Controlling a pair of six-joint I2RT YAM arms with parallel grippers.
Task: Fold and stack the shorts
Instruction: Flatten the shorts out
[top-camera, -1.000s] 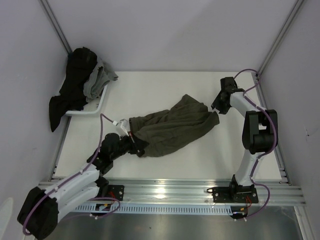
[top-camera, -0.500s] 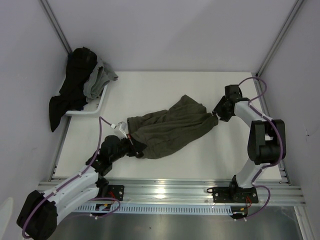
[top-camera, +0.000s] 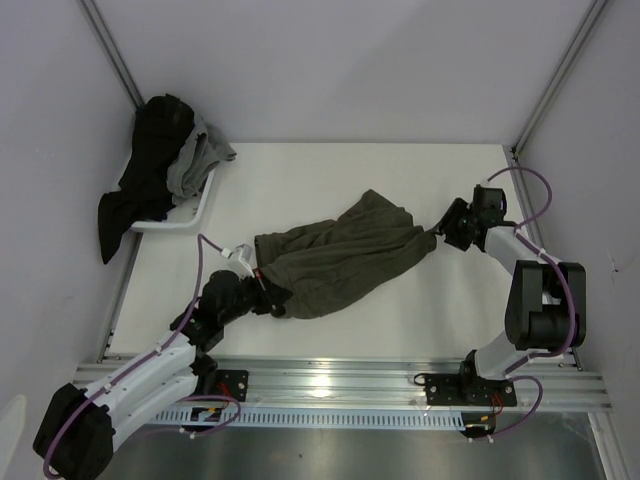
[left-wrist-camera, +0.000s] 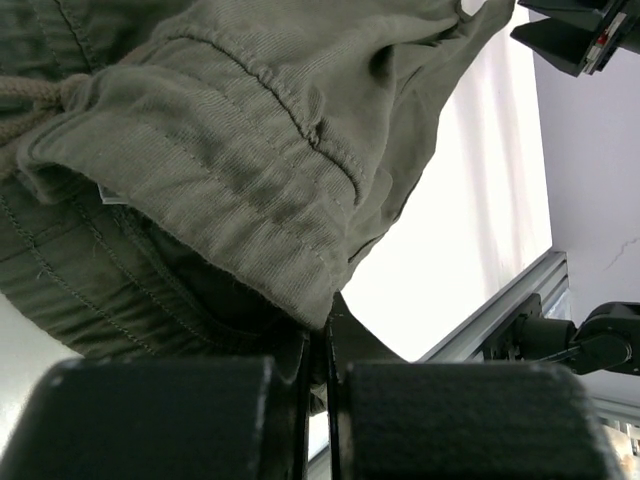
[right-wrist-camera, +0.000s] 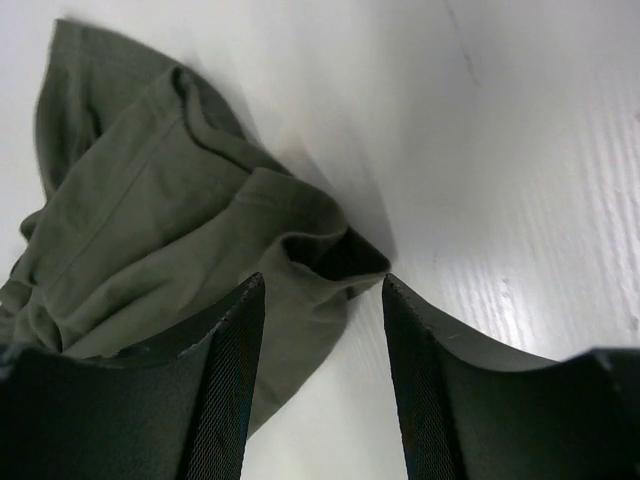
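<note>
Showed a white table from above, with the olive-green shorts lying rumpled and slantwise across its middle, waistband toward the near left corner and legs toward the right edge. Kept the left gripper pinched fully shut on the waistband end, close by the drawstring, with cloth bunched over the fingertips in the wrist view. Barely shifted that arm over the last second, and drew the waistband only a little toward the left edge. Changed most on the right: brought the right gripper away from a spot beyond the leg hem, nearer the far right corner, and held it above the table right at the tip of the right-hand leg. Widened its jaws on the way and left them apart with a clear gap, a folded corner of the hem just ahead between the fingertips but not pinched, so nothing held on that side yet. Left a heap of dark and grey clothes untouched on a white tray at the far left corner. Pointed, as a judgement, to a two-handed grip being set up: one end pinned, the other about to be pinched, probably to pull the cloth flat before the first fold. Put the task at an early stage, with no fold made and nothing of this pair stacked.
</note>
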